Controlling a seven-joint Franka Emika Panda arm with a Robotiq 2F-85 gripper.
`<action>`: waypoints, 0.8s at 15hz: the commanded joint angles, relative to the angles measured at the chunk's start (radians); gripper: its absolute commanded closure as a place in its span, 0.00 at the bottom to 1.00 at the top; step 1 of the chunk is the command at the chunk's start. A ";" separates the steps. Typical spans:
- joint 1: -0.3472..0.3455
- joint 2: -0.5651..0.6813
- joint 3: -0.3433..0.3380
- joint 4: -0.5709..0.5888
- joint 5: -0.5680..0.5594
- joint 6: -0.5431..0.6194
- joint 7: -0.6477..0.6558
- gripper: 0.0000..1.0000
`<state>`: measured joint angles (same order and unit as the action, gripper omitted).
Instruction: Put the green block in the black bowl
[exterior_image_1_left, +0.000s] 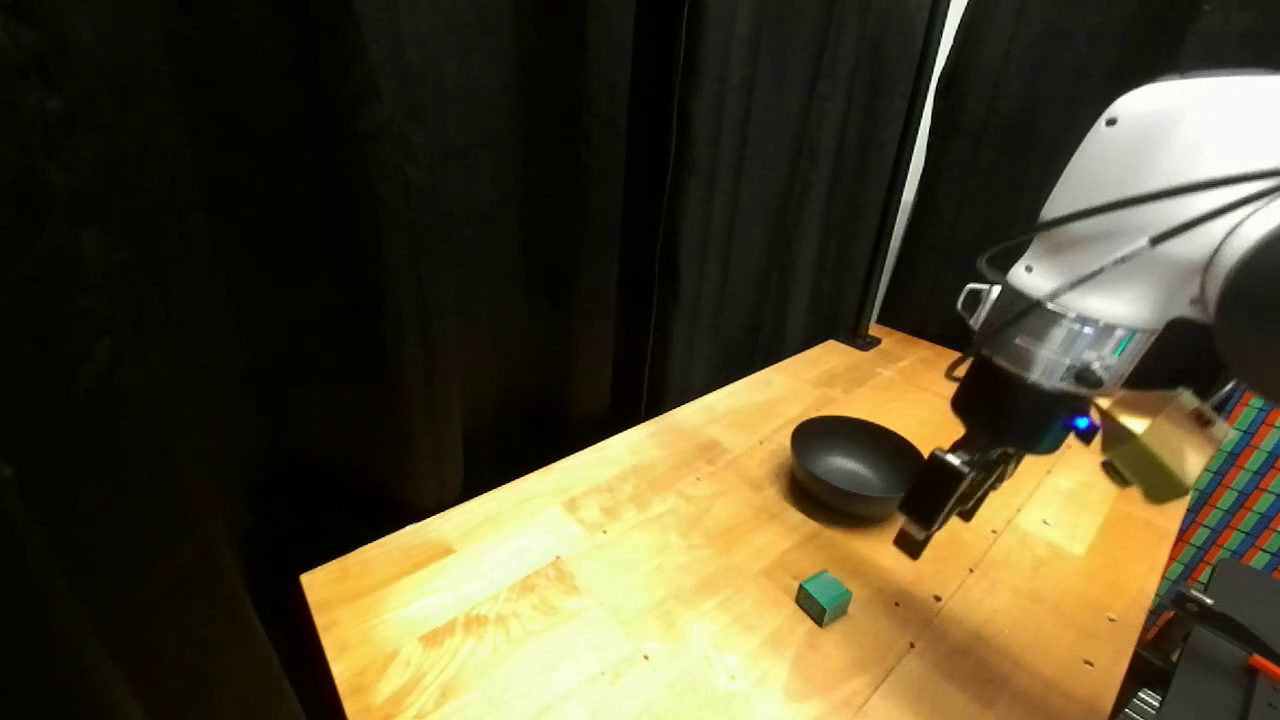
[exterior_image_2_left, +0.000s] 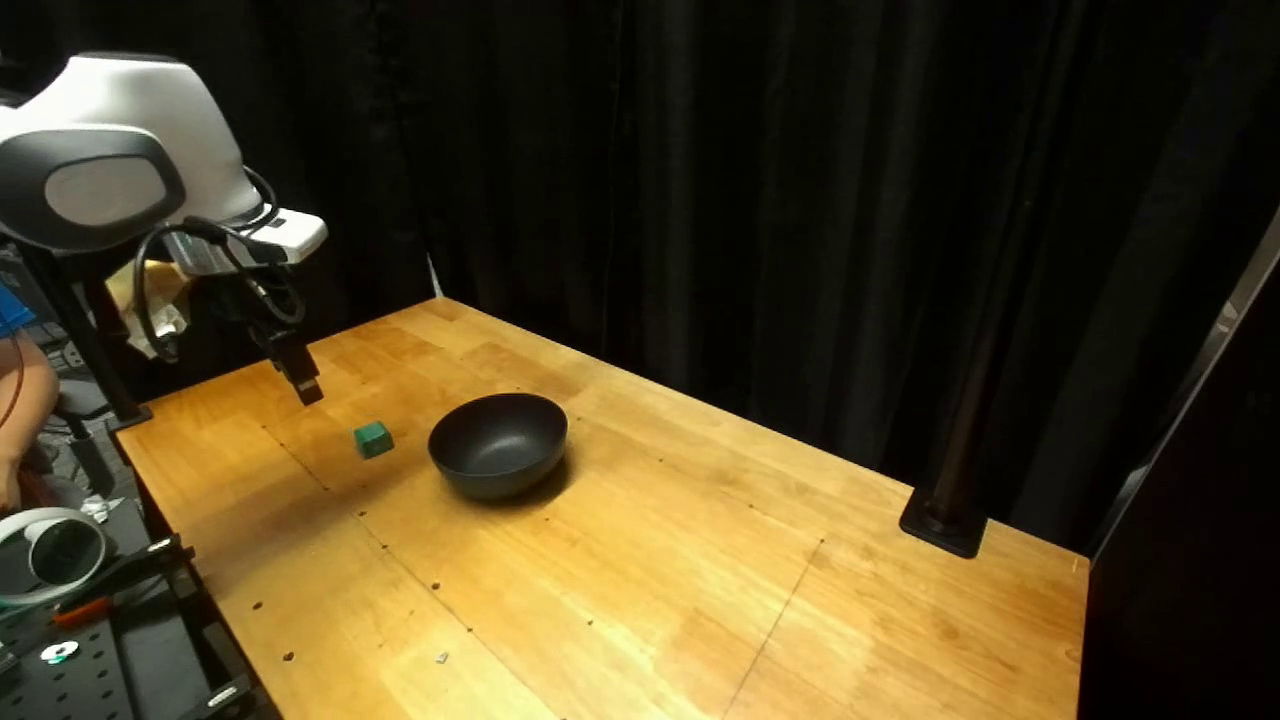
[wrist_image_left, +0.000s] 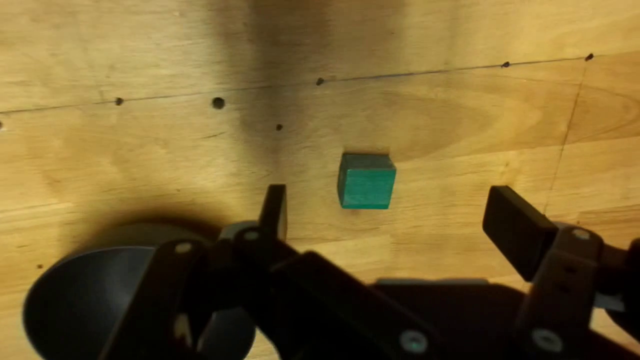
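The green block (exterior_image_1_left: 824, 598) is a small teal cube resting on the wooden table, apart from the bowl. It also shows in an exterior view (exterior_image_2_left: 373, 440) and in the wrist view (wrist_image_left: 369, 188). The black bowl (exterior_image_1_left: 857, 468) stands upright on the table near the block; in an exterior view (exterior_image_2_left: 498, 447) its visible inside is bare. In the wrist view the bowl (wrist_image_left: 85, 300) is at the lower left, partly hidden by the left finger. My gripper (wrist_image_left: 390, 217) is open and empty, above the table. The block appears between the fingers but lower down. The gripper (exterior_image_1_left: 936, 530) also shows in an exterior view.
The wooden table (exterior_image_2_left: 660, 540) has small holes and seams. A black post base (exterior_image_2_left: 943, 520) stands at the table's edge, and black curtains (exterior_image_1_left: 520, 200) hang behind. A dark side cart (exterior_image_2_left: 150, 640) with tools is beside the table. A small scrap (exterior_image_2_left: 441, 657) lies on the table.
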<state>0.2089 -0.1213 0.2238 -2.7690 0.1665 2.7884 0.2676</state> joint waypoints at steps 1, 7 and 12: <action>0.001 0.182 0.039 0.037 -0.069 0.196 0.099 0.00; 0.125 0.408 -0.139 0.109 -0.300 0.368 0.242 0.00; 0.288 0.571 -0.288 0.218 -0.285 0.437 0.252 0.00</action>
<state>0.4095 0.3510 0.0023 -2.6271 -0.1197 3.1738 0.4905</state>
